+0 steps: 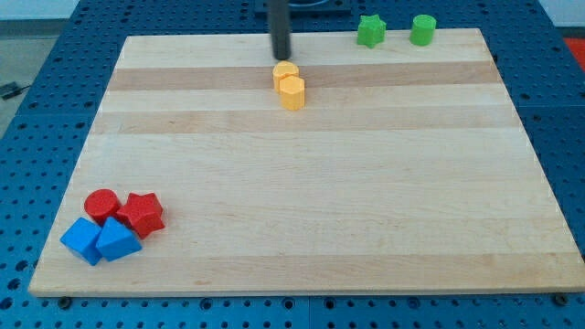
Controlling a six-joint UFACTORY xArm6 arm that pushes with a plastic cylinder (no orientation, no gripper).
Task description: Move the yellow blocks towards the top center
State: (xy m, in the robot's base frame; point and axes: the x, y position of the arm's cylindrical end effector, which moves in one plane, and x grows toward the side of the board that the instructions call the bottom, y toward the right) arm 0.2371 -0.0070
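Two yellow blocks lie touching near the view's top centre of the wooden board point(302, 183): a rounded yellow block point(285, 74) and, just below and right of it, a yellow block with flat facets point(292, 93). My tip point(280, 54) is the lower end of the dark rod, standing just above the upper yellow block, close to it or touching it; I cannot tell which.
A green star block point(371, 30) and a green cylinder point(422, 29) stand at the top right edge. At the bottom left are a red cylinder point(101, 205), a red star block point(142, 213) and two blue blocks point(82, 239) point(118, 239) clustered together.
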